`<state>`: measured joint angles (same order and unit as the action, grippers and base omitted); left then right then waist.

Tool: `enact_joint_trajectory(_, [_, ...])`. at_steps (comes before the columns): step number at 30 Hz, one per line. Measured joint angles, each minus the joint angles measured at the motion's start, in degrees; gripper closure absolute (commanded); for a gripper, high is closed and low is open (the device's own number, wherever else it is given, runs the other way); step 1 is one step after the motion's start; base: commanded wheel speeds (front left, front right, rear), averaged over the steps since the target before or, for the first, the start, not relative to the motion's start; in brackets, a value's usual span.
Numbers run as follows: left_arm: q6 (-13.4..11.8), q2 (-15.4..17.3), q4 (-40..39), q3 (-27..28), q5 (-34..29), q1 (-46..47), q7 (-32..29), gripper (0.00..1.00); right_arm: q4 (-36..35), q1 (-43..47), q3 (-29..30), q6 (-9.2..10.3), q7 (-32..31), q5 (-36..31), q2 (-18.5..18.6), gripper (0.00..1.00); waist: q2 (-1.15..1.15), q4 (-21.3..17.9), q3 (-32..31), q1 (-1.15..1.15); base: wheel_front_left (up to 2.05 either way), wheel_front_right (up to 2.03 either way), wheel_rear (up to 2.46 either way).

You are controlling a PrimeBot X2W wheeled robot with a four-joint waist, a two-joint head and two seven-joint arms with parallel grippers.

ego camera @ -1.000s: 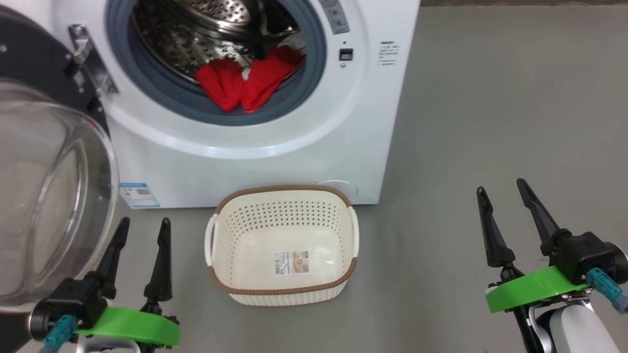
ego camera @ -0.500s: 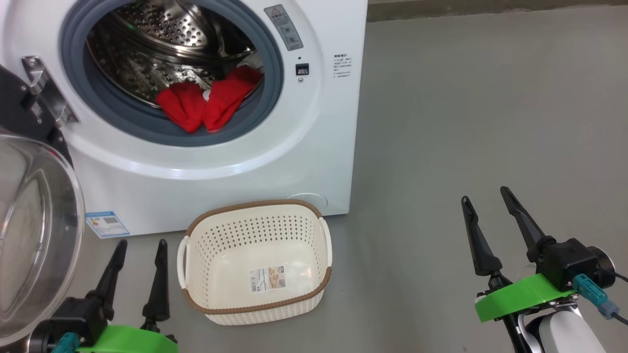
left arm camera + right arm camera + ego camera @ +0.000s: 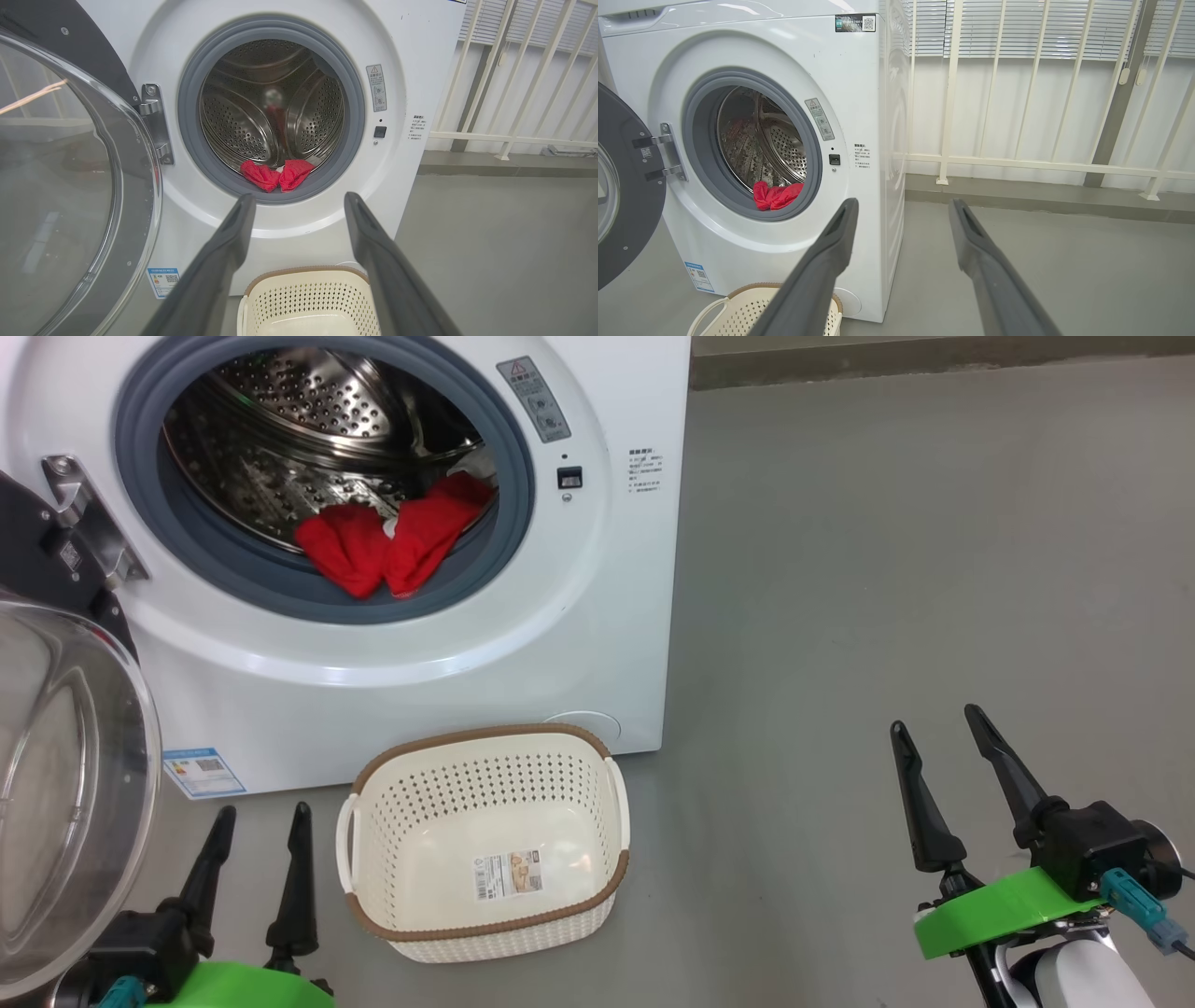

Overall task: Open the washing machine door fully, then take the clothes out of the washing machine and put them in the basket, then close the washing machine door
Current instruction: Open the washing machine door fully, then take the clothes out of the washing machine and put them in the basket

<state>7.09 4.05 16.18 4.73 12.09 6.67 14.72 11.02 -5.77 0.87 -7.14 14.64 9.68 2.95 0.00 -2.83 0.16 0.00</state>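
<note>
Upper left of the head view: washing machine [image 3: 373, 653], door [image 3: 65, 784] swung wide open at far left. Red clothes [image 3: 383, 546] sit at the drum's [image 3: 308, 420] lower lip, draped onto the grey gasket [image 3: 308, 602]. Lower centre, basket [image 3: 485, 735] on the floor [image 3: 887, 569], just in front of the machine. Lower left, the left gripper [image 3: 263, 809], fingers spread, beside the basket. Lower right, the right gripper [image 3: 935, 718], also spread, well apart from it.
</note>
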Motion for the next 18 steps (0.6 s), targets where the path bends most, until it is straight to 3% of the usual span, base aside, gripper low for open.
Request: enact_joint_trajectory(18, [0.0, 0.4, -1.5, -0.5, 0.3, -0.9, 0.0, 0.0, 0.1, 0.0, 0.1, 0.0, 0.0, 0.2, 0.0, 0.0, 0.0, 0.2, 0.2, 0.0, 0.14, -0.14, 0.0])
